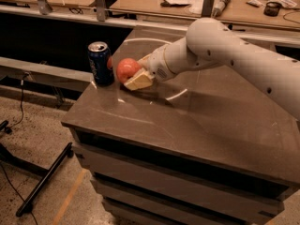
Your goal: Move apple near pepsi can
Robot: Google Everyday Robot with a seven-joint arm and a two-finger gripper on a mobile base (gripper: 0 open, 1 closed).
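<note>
The apple (125,70) is round and red-orange and sits low on the dark table top (197,121) near its left edge. The pepsi can (100,63), dark blue with a silver top, stands upright just left of the apple, a small gap apart. My gripper (133,74) reaches in from the right at the end of the white arm (225,55). Its cream fingers (139,81) are opening at the apple's right side, one below and one behind it.
The table top's left edge (77,109) drops to the floor. A black stand leg (44,182) lies on the floor at lower left. A wooden workbench (187,3) with tools and papers runs along the back.
</note>
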